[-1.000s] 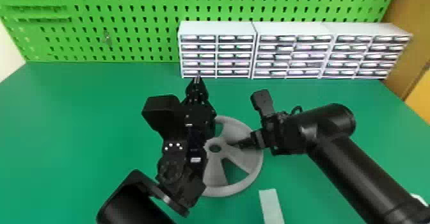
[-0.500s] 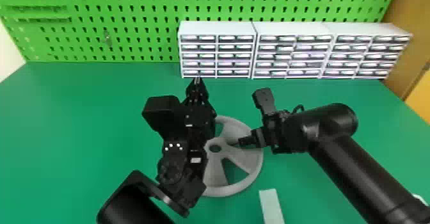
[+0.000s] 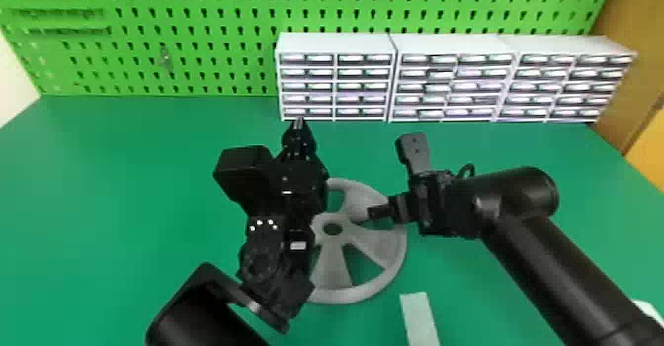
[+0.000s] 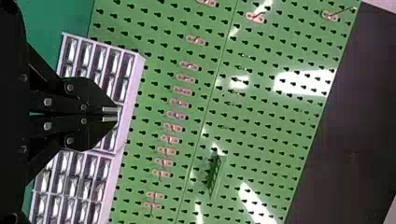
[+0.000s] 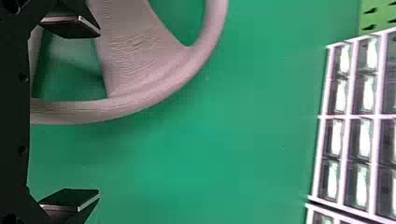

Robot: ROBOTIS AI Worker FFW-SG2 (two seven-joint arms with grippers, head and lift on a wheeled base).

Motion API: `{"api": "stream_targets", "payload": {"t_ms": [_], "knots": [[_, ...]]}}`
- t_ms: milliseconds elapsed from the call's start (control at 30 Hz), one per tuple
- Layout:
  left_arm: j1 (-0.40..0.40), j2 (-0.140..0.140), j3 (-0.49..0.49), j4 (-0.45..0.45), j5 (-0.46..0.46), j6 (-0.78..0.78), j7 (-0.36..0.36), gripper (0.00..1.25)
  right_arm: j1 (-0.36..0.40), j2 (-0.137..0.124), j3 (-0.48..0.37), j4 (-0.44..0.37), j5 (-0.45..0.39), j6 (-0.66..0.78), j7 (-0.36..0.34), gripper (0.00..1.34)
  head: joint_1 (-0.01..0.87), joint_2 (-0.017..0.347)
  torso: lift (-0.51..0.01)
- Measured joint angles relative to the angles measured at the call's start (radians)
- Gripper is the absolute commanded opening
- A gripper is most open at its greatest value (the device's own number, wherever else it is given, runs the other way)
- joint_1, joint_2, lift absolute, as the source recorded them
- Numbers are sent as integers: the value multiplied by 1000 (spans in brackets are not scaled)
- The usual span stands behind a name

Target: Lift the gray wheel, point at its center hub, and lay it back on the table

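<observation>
Over the last second the right gripper (image 3: 390, 177) has edged slightly away from the hub (image 3: 345, 231) of the wheel (image 3: 333, 266), its fingers (image 5: 72, 198) spread wide around nothing, which suggests the pointing is ending and the wheel needs no further setting down. It lies flat on the counter (image 3: 99, 221), its left side hidden beneath the left arm (image 3: 267, 256), whose empty fingers (image 4: 93, 105) are pressed together beyond it; whether the right fingertip above the wheel touches it, I cannot tell.

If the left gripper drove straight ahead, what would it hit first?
The left gripper would probably meet the pegboard first; its height is unclear, so it might catch the leftmost drawer cabinet instead.
</observation>
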Motion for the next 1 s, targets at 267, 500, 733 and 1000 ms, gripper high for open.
{"api": "stream_targets", "payload": {"t_ms": [267, 500, 733, 1000], "knots": [[22, -8, 60, 0, -10, 2, -1, 106, 76, 2, -82, -84, 24, -162, 37, 1244, 692, 48, -96], [44, -9, 129, 0, -58, 2, -5, 109, 140, 8, -137, -152, 78, -320, 62, 1244, 692, 48, -96], [59, -9, 208, 3, -84, 7, -55, 147, 192, 13, -166, -203, 117, -464, 62, 1239, 692, 48, -96], [67, -10, 304, 19, -84, 31, -138, 186, 243, 13, -171, -220, 161, -700, 63, 1239, 692, 48, -96]]}}
